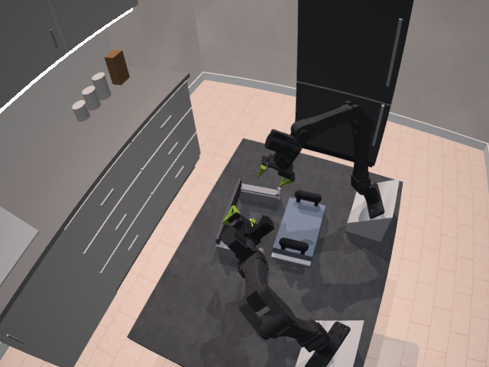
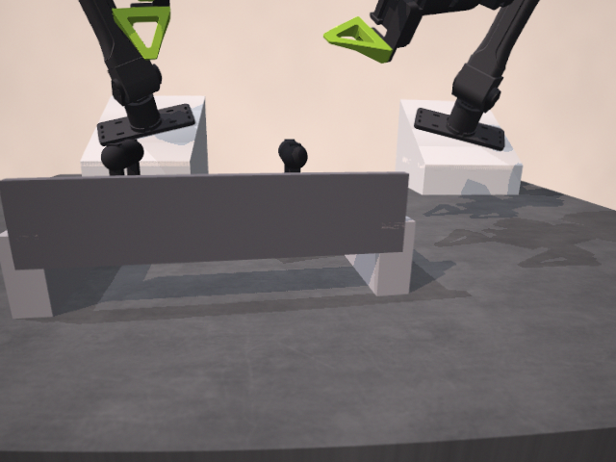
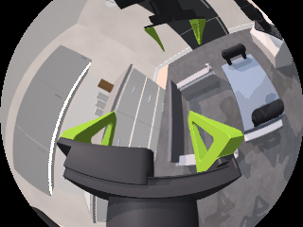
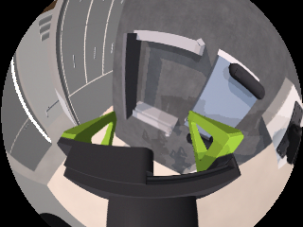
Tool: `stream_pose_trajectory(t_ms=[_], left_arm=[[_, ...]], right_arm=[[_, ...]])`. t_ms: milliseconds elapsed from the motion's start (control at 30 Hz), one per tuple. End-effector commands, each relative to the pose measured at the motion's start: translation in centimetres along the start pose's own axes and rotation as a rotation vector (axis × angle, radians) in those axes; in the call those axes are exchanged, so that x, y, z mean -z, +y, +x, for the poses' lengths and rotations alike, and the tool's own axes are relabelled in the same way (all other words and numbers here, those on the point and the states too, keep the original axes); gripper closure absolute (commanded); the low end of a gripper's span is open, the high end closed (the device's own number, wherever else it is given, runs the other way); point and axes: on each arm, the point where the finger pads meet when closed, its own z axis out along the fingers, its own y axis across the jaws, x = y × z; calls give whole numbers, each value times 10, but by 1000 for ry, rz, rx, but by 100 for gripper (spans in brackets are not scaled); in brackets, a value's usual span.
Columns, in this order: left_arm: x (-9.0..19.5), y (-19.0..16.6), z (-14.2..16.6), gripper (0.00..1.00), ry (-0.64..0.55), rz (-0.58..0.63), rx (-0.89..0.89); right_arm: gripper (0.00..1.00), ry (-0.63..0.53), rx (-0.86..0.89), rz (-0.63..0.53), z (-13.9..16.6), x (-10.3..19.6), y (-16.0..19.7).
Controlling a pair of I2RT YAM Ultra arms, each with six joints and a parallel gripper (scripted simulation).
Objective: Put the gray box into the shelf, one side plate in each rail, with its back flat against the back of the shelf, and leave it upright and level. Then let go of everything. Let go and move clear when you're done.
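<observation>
The gray box (image 1: 299, 227) with two black handles lies on the dark mat beside the shelf (image 1: 258, 194), outside its rails. The shelf's dark back plate (image 2: 203, 218) stands on two white rail blocks; the box handles (image 2: 292, 154) show above it. My right gripper (image 1: 273, 176) is open and empty, above the shelf's far rail. My left gripper (image 1: 241, 218) is open and empty, over the shelf's near end. The left wrist view shows open fingers with the box (image 3: 249, 89) to the right. The right wrist view shows open fingers above the shelf (image 4: 151, 82) and box (image 4: 223, 91).
Two white blocks (image 1: 375, 213) (image 1: 335, 339) carry the arm bases at the mat's edges. A long gray cabinet (image 1: 118, 189) runs along one side. A black fridge (image 1: 351, 59) stands behind the right arm.
</observation>
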Motion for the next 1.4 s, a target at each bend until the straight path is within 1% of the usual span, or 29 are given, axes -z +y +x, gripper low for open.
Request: stream_pose_trajectory(t_ms=[0,233,300,333,367,567,733,800,867,900,933,1167,1367], left_arm=[[-10,-1,-6,0,47,64,259],[-27,-39,-8,0,169,188,567],[-27,-39,-8,0,169,188,567],[-27,-42,-9,0,195,203,631],[-30,-51,-9,0,220,224,672],[-36,-84,-14,0,370,298,902],[-37,-110,-18,0,514,333,1069],[-36,-120,-20,0,574,339,1129],[-36,-120,-20,0,574,339,1129],[-36,-125,-21,0,605,341,1158],[-35,-130,-22,0,636,341,1186],[-27,-160,-30,0,858,308,1352],[-18,-180,-36,0,1037,229,1457]], right_arm=[[0,-7,121,26,-8,5,-13],[0,-11,272,73,-15,3,-32],[0,-11,272,73,-15,3,-32],[0,-13,276,46,-16,7,-23],[0,-13,307,81,-16,1,-37],[0,-8,436,129,-22,1,-54],[0,1,542,168,-26,0,-68],[0,6,583,184,-27,-1,-74],[0,6,583,184,-27,-1,-74],[0,-1,589,157,-28,2,-65],[0,7,617,190,-29,-2,-78],[0,35,765,254,-34,-2,-100],[0,63,885,297,-38,-2,-117]])
